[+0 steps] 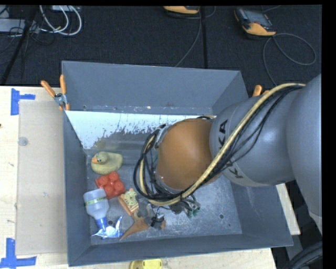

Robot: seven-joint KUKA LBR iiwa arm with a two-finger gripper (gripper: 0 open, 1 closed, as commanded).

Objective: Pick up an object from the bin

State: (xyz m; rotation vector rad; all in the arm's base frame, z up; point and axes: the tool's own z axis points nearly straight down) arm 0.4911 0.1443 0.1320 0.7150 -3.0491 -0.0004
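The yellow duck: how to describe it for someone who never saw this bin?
In the grey metal bin, look at the left side of the floor, where small things lie. The yellow duck is the one nearest the back wall, just behind a red lumpy toy. Only it is yellow and rounded.

In the left part of the bin [157, 89] a yellow rubber duck [106, 162] sits near the back. Just in front of it lies a red block [110, 184] with a bumpy top. Next comes a clear plastic bottle [97, 204], lying beside the block. A crumpled blue and silver wrapper [107, 229] is at the front left corner, close to the bottle. Outside, on the dark floor, there are white cables [60, 16] at the top left, a thin cable loop [294, 44] and an orange and black device [254, 23]. A small yellow thing [146, 264] shows at the lower edge.
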